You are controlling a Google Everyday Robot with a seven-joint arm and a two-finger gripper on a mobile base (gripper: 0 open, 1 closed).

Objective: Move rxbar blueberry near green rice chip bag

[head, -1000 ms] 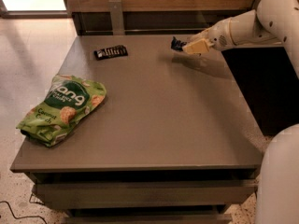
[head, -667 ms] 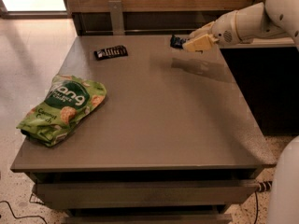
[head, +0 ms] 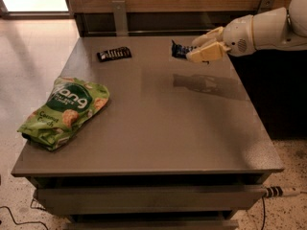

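Note:
The rxbar blueberry (head: 179, 50) is a small dark navy bar held in my gripper (head: 194, 50), lifted above the back right part of the grey table (head: 168, 123). The gripper is shut on the bar's right end, and the bar sticks out to the left. The green rice chip bag (head: 64, 111) lies crinkled at the table's left front edge, far from the gripper. My white arm (head: 264, 30) reaches in from the right.
A similar bar in a black wrapper (head: 114, 54) lies at the back left of the table. A wooden wall panel with a metal bracket (head: 120, 16) stands behind the table. A cable plug (head: 276, 191) shows at the lower right.
The gripper with the bar has moved slightly left and toward the front, still above the table. The bag and the black bar have not moved.

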